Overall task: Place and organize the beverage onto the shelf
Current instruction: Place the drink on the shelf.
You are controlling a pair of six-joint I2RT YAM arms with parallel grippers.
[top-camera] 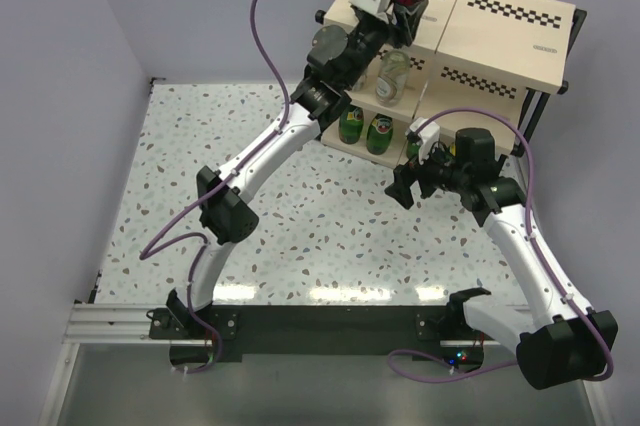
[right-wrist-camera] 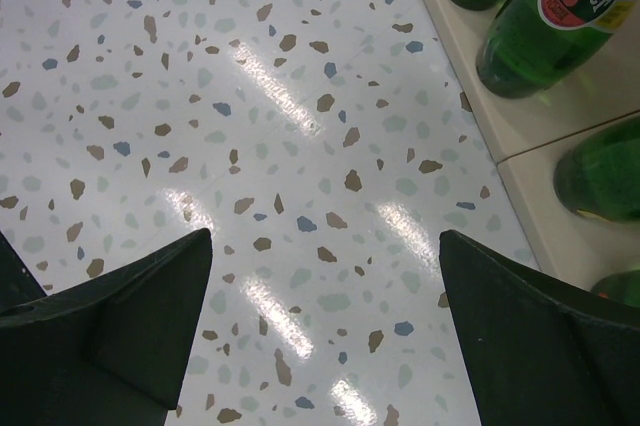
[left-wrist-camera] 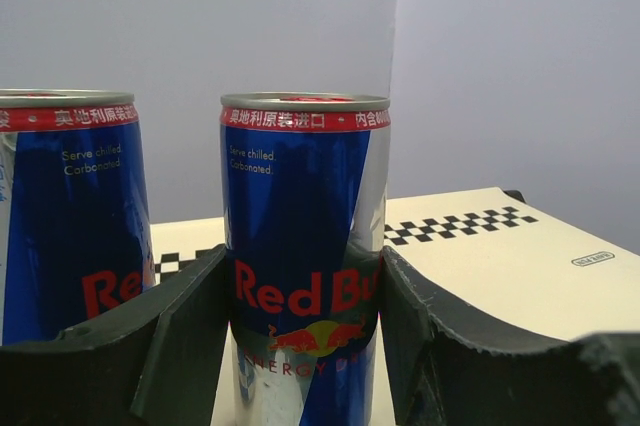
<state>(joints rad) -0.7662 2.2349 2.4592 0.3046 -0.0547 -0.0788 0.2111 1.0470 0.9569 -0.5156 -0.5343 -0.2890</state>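
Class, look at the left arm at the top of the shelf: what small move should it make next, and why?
Probably open the left gripper slightly to let go of the can. Its fingers press both sides of that can, which stands upright over the top board beside the second can, so placing looks done, though its base is hidden.

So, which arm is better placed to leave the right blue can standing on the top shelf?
Left. The left claw grips the blue can on the top board, beside the other can. The right claw is open and empty, low over the table by the green bottles.
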